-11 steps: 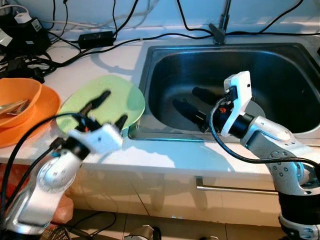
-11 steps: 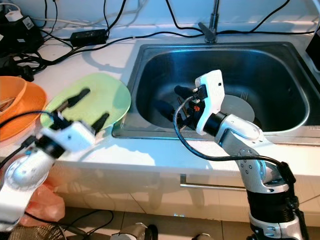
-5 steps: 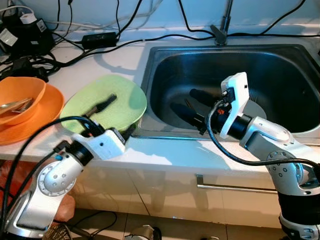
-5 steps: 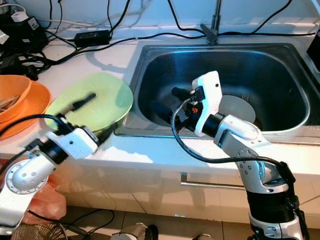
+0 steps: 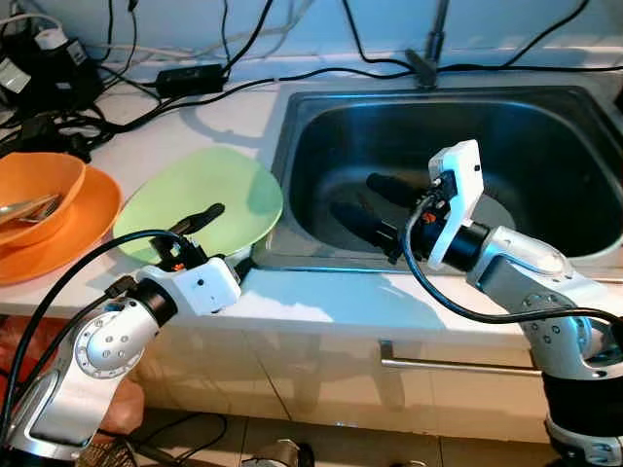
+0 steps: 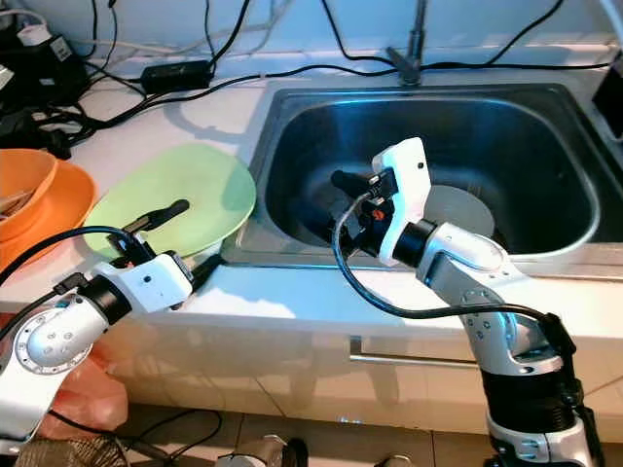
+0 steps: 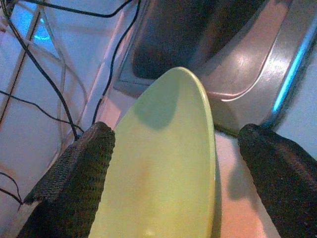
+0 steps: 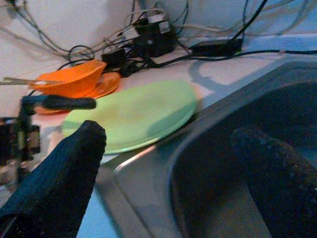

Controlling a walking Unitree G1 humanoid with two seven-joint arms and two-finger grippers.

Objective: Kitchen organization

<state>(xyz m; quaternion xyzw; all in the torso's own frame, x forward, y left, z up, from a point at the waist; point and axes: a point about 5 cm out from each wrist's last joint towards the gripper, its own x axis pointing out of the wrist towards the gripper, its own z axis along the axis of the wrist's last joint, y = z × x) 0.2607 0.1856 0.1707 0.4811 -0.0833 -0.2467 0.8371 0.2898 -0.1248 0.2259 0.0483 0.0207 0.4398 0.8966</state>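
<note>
A pale green plate (image 5: 209,199) lies on the white counter, its right edge over the rim of the steel sink (image 5: 292,126). My left gripper (image 5: 222,241) is open at the plate's near edge, one finger (image 5: 200,216) above the plate and the other by the rim. In the left wrist view the plate (image 7: 163,163) runs between both fingers (image 7: 74,173). My right gripper (image 5: 368,202) hovers open above the sink, holding nothing. Its wrist view looks across the sink edge at the plate (image 8: 133,114).
An orange bowl (image 5: 34,190) with a utensil sits on an orange plate (image 5: 73,229) at the counter's left. Black cables and power adapters (image 5: 190,73) crowd the back. A faucet (image 5: 428,53) stands behind the sink, and a grey round dish (image 5: 496,209) lies on its floor.
My left gripper has lowered at the plate's near edge. The right arm has barely moved.
</note>
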